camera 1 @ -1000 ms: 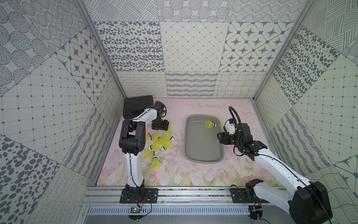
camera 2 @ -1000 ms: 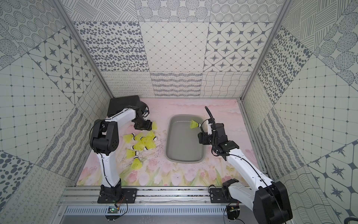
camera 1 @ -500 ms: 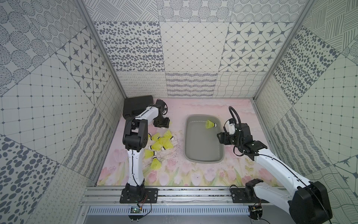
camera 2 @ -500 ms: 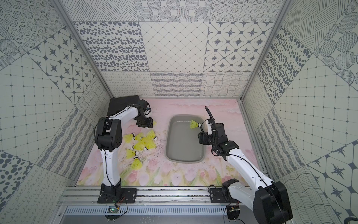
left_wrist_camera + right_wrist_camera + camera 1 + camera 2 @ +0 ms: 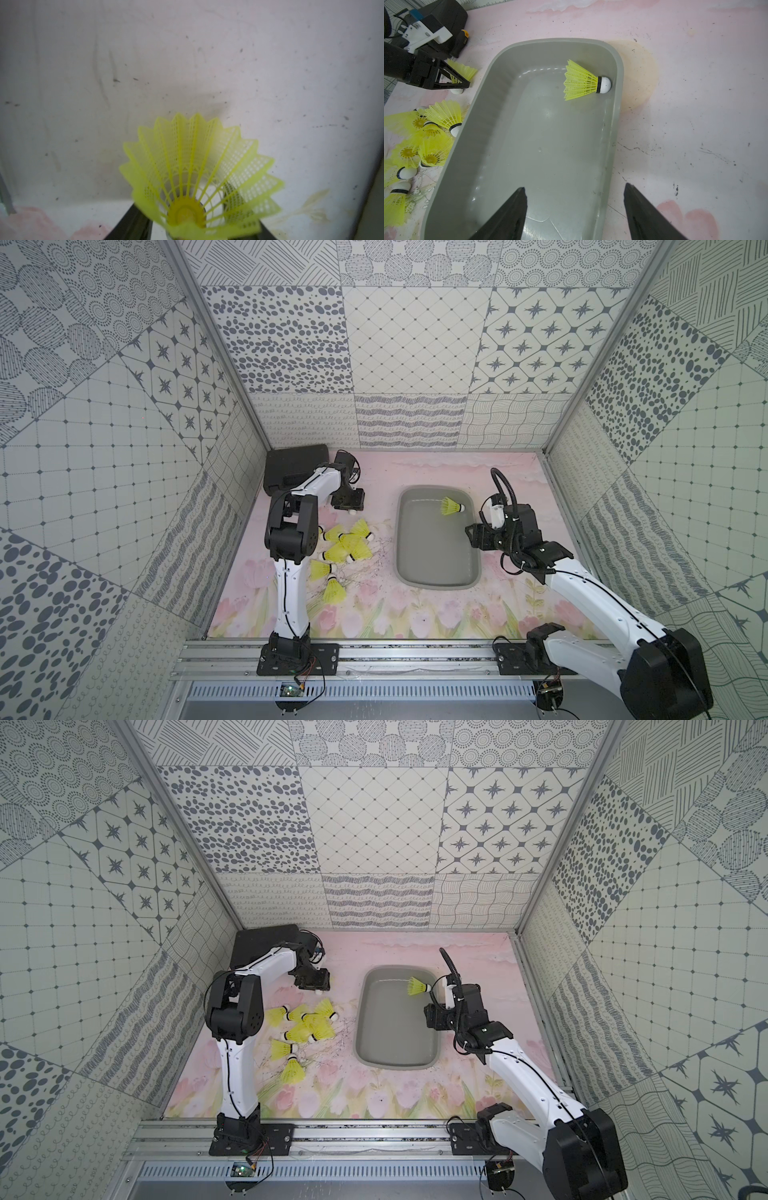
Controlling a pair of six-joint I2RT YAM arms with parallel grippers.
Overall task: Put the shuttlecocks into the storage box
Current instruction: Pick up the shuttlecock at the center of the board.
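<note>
My left gripper is partly open around a neon-yellow shuttlecock at the back left of the mat. Its white tip pokes out below the fingers. Several more shuttlecocks lie heaped on the mat left of the grey storage box. One shuttlecock lies in the box's far right corner. My right gripper hangs open and empty over the box's right wall.
A black hard case sits in the back left corner, right behind the left gripper. Patterned walls close in the mat on three sides. A metal rail carrying both arm bases runs along the front edge.
The left jaws have narrowed around the shuttlecock, and the left arm's elbow has shifted slightly. The right arm has not moved.
</note>
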